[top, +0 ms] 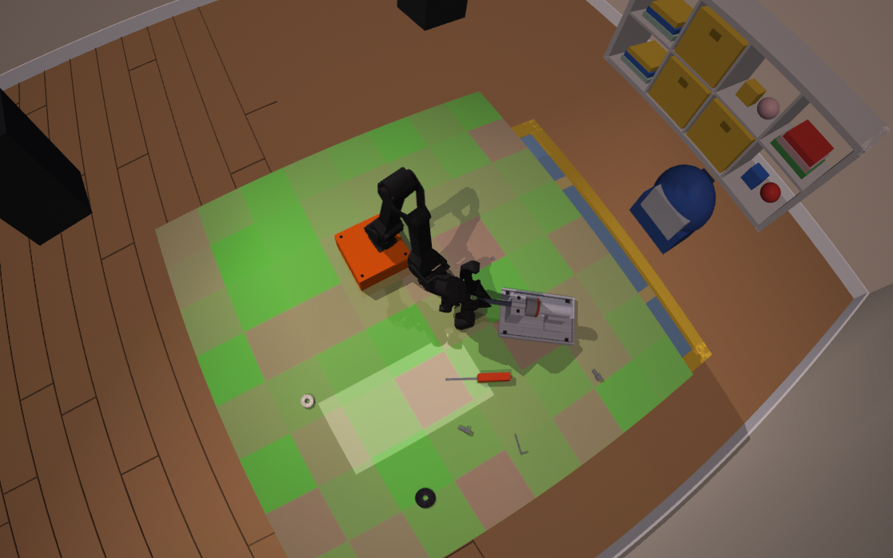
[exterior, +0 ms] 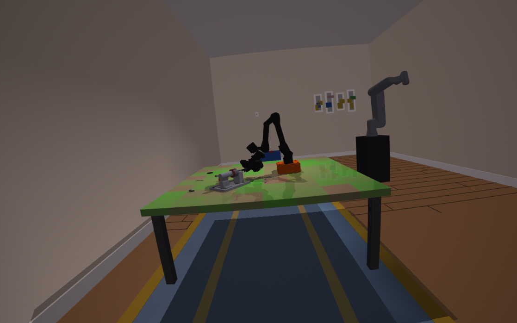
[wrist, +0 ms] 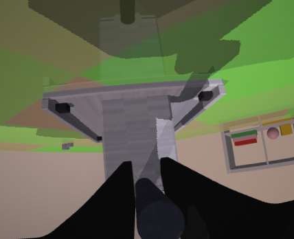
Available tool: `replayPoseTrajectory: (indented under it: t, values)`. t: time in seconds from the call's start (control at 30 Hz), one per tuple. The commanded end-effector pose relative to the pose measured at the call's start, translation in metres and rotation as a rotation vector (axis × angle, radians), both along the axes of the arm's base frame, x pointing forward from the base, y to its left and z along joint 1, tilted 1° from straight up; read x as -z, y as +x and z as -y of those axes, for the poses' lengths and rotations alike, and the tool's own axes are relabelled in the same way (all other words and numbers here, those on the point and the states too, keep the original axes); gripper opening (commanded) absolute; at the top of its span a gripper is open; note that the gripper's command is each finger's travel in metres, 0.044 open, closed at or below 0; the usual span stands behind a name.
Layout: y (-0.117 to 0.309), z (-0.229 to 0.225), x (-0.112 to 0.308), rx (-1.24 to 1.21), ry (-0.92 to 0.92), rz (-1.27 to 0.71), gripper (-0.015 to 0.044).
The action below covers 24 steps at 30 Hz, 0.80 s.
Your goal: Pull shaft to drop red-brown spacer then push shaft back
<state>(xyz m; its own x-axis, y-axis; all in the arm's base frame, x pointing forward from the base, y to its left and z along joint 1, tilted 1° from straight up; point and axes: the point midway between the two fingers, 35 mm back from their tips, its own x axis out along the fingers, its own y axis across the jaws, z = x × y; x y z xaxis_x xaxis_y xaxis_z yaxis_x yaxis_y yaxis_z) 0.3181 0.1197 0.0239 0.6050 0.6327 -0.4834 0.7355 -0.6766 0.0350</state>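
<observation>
My gripper (top: 488,302) (exterior: 244,170) (wrist: 146,167) is shut on the dark shaft (top: 500,302) (wrist: 159,216), which runs from the fingers into the near grey block (top: 517,304) (exterior: 238,177) (wrist: 135,137) of the fixture. The red-brown spacer (top: 537,307) (exterior: 234,172) is a thin ring, up between the near block and the long light-grey cylinder (top: 559,307) (exterior: 225,175). A grey ring (top: 531,307) sits beside it on the near-block side. The near block hides the spacers in the wrist view. The shaft inside the fixture and its far end are hidden.
The fixture's base plate (top: 540,340) stands on the patterned table (top: 262,256). A red screwdriver (top: 494,376), a hex key (top: 519,444), a pale ring (top: 307,401), a black ring (top: 425,497) and small grey parts (top: 464,429) (top: 596,375) lie around it.
</observation>
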Motion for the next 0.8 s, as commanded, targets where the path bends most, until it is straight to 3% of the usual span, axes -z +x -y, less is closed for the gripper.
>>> replayPoseTrajectory:
  t: [0.0,0.77]
  values:
    - [-0.0005,0.0006,0.0002,-0.001,-0.002,0.001,0.0]
    - [-0.0024,0.0026,0.0003,-0.001,-0.002,0.001,0.0]
